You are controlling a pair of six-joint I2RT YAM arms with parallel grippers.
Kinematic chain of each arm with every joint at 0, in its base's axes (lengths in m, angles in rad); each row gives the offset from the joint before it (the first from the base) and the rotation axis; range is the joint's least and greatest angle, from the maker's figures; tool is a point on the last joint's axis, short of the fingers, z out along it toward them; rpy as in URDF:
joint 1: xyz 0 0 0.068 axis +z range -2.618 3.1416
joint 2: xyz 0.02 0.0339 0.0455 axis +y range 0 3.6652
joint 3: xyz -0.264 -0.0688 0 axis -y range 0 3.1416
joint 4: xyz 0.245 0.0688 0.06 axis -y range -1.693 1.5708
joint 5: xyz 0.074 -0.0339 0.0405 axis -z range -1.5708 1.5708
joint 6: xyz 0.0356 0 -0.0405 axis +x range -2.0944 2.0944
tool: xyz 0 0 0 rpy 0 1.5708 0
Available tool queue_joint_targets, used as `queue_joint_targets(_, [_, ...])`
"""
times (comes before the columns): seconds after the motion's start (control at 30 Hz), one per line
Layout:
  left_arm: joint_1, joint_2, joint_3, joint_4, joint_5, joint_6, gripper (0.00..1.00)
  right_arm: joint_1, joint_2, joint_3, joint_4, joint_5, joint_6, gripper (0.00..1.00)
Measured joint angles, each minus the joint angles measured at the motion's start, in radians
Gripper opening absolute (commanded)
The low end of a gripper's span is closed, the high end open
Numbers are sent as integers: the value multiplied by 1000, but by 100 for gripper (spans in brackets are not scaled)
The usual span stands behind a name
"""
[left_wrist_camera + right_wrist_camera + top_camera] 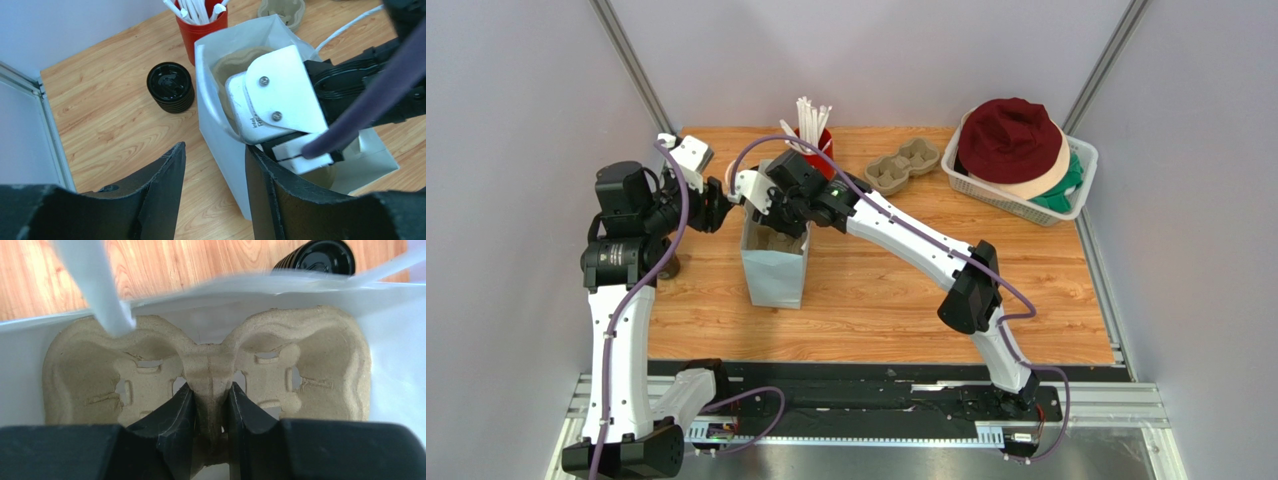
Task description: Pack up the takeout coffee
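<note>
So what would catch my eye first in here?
Probably the white paper bag standing left of centre, with the right gripper reaching inside, pinching the middle ridge of a pulp cup carrier. Then the dark red hat heaped in a white basket at the far right corner, and the red cup of white straws behind the bag.

A wood-grain tabletop [876, 290] fills the middle of the frame, boxed in by plain pale grey walls [876, 60] at left, back and right. Slanting aluminium posts [631, 65] mark the upper corners. A metal rail [1086, 400] spans the bottom edge. The light is soft and even.
</note>
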Motion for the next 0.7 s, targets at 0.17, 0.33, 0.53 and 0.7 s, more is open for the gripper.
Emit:
queue_joint_targets(0.17, [2, 16, 0, 10, 1, -5, 59, -16, 29, 0, -14, -13, 8, 23])
queue_joint_targets(0.33, [2, 23, 0, 18, 12, -10, 60, -19, 29, 0, -23, -15, 12, 23])
queue_joint_targets(0.53, [6, 0, 0, 32, 11, -10, 69, -22, 29, 0, -25, -21, 14, 23])
queue_joint_targets(0.7, [11, -46, -5, 56, 4, -14, 69, -28, 29, 0, -35, -29, 14, 23])
